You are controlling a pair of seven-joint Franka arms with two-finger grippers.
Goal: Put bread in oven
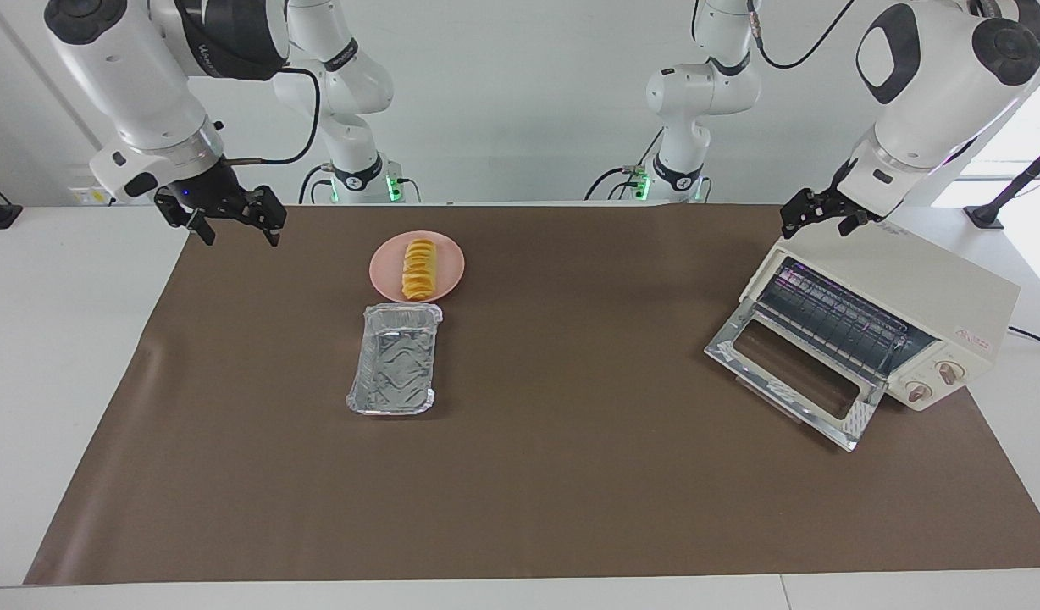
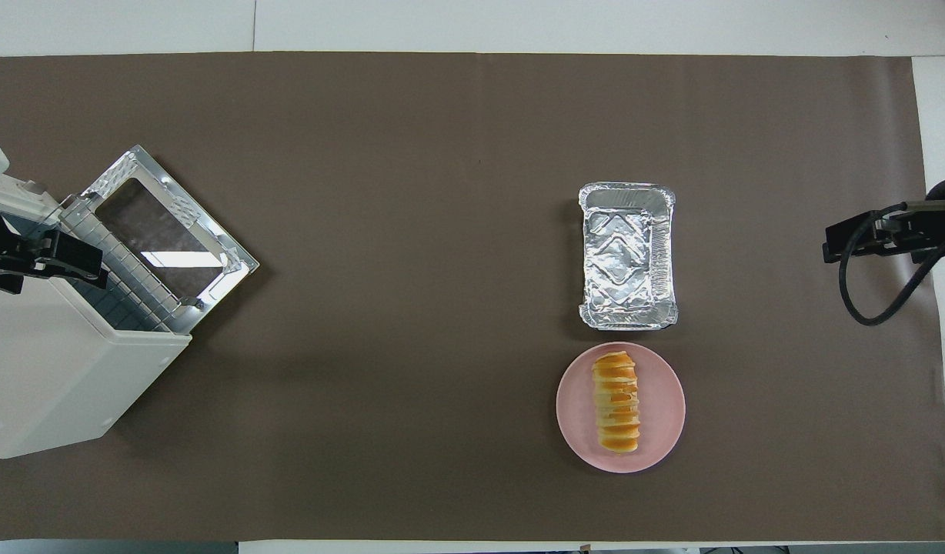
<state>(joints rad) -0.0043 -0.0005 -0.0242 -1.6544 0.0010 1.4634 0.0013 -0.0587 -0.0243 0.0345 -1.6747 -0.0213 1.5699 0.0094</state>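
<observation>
The bread [image 1: 418, 269] lies lengthwise on a pink plate [image 1: 448, 273] in the upper middle of the facing view, its ridged segments running along the plate's centre with bare pink rim showing all round. Just below the plate in that view sits an empty silver foil tray [image 1: 394, 359], its short edge nearly touching the plate's rim. The oven [image 1: 926, 296] stands at the right of the facing view, turned at an angle, with its glass door [image 1: 793, 374] dropped flat onto the table [image 1: 571, 474] and the wire rack [image 1: 833, 320] exposed. A broad stretch of bare brown table separates the plate from the door's edge. The left hand [image 1: 819, 213] hangs over the oven's top rear corner, holding nothing; its fingers are parted wide. The right hand [image 1: 232, 222] hovers at the upper left of the facing view over the brown mat's edge, fingers spread apart and empty, well apart from the plate.
</observation>
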